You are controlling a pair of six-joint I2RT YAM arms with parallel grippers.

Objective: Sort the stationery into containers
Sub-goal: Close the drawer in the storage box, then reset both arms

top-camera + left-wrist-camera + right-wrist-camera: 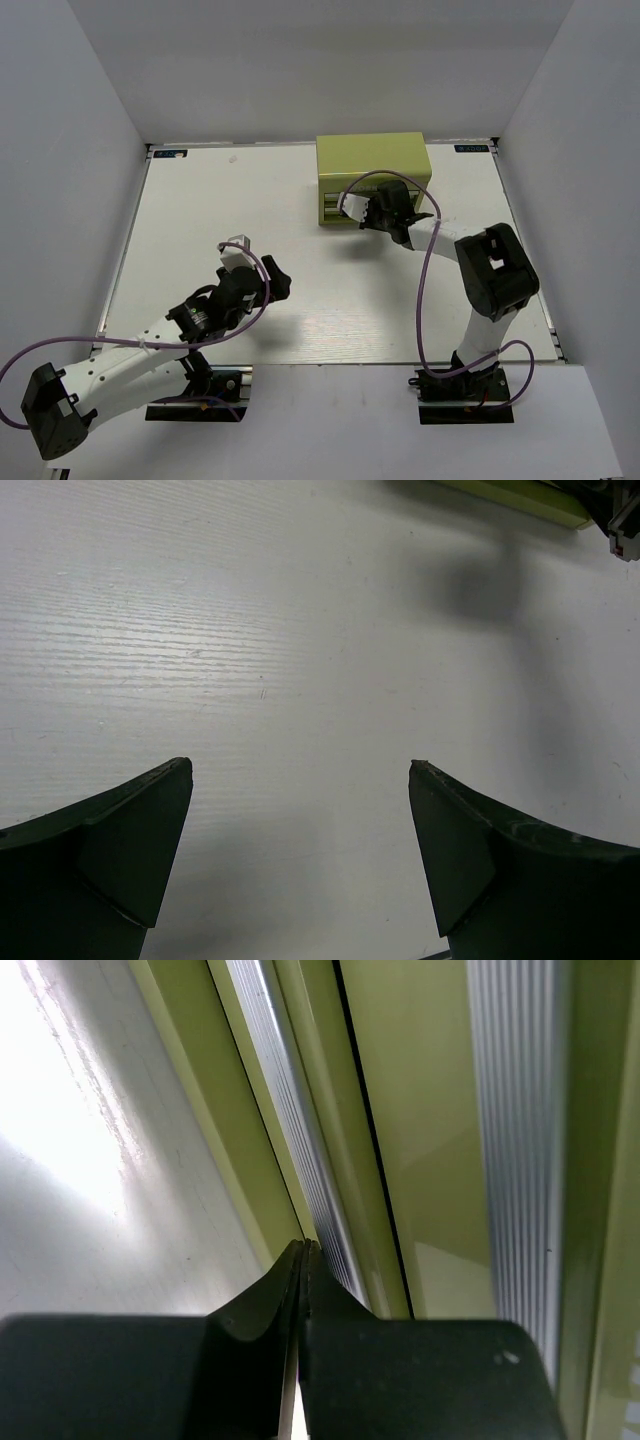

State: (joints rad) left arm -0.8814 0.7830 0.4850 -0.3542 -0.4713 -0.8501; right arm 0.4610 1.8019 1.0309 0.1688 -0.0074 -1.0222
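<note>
White table point(300, 200), grey walls point(60, 150); olive-green tool chest point(372, 155) lettering unreadable; left gripper point(300, 765) spread wide, right gripper point(303, 1247) closed at chest front

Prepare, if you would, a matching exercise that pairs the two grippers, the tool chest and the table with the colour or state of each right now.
Things:
1. left gripper
2. right gripper
3. tool chest
4. table

Colours and states:
A. olive-green, standing at the far side
B. shut, tips down at the chest's front
C. white, with a faint wood grain
D. open wide, holding nothing

Right pairs: 1-D, 2-B, 3-A, 4-C
</note>
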